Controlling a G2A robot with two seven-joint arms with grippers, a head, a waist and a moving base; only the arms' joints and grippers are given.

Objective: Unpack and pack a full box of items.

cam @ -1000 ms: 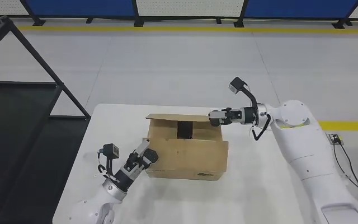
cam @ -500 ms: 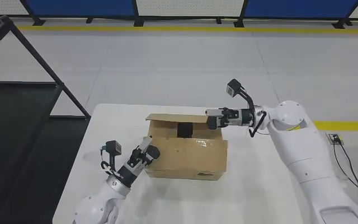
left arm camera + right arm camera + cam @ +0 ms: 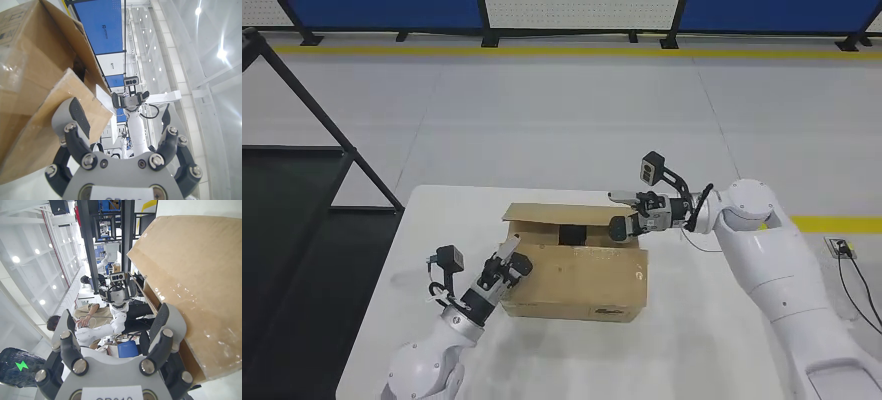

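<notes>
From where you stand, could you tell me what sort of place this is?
Probably an indoor robotics test hall or lab: blue partition panels along a yellow floor line, a high white ceiling with round lights, and a white work table bearing a cardboard box.

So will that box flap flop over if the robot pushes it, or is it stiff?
Probably stiff: the side flap by the left gripper sticks out flat, no sagging. It would likely swing at its crease rather than bend. The cardboard box might slide on the smooth table.
</notes>
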